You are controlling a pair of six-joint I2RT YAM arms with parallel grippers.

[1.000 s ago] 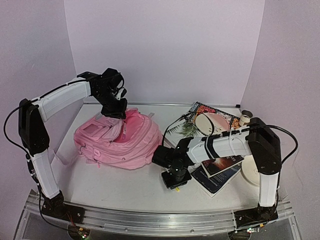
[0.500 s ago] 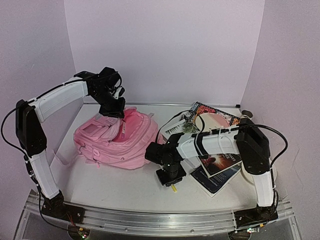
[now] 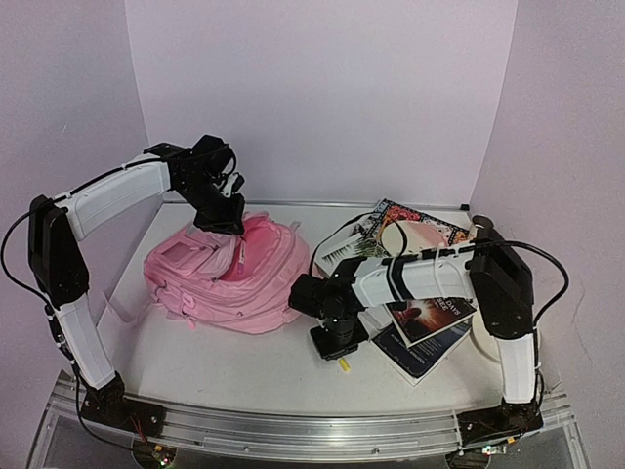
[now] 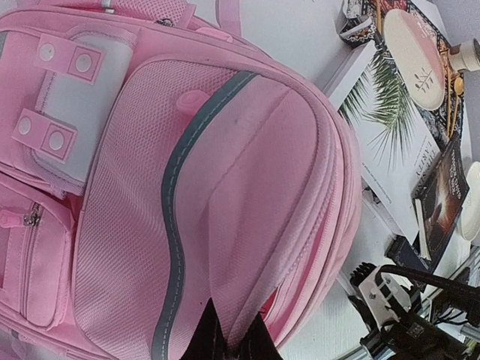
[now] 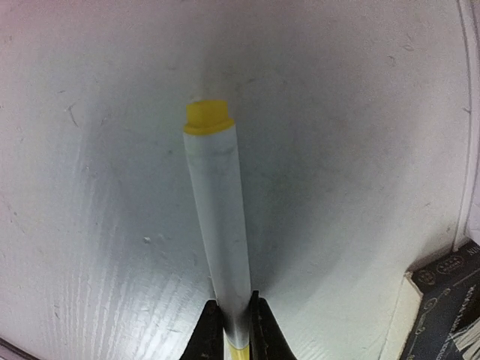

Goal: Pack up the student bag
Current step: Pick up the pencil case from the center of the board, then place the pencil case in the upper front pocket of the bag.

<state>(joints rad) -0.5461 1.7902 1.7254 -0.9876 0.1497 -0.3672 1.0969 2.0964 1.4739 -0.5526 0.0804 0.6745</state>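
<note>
Pink fabric took up the left half of the worktop (image 3: 244, 366): the bag (image 3: 215, 278) lay there with its front pockets up and its top end toward the far wall. The left tool (image 3: 225, 223) stood over that far end. In the left wrist view its dark fingers (image 4: 201, 341) were pinched narrow on a raised fold of the bag's cloth, just beside the grey-trimmed mesh panel.

Just off the bag's near right corner, the right tool (image 3: 338, 342) pointed down at the worktop. It was closed tight on a pen (image 5: 217, 225) — white barrel, yellow end — gripped near one end, with the yellow end sticking out toward the near edge. Whether that end touched the worktop could not be told.

Further right, under the right arm, lay a loose pile of books (image 3: 430, 322), dark covers nearest and a patterned one at the back. A pale oval plate (image 3: 415, 239) rested on the patterned one, and a small cup (image 3: 480, 230) stood at the far right corner.
</note>
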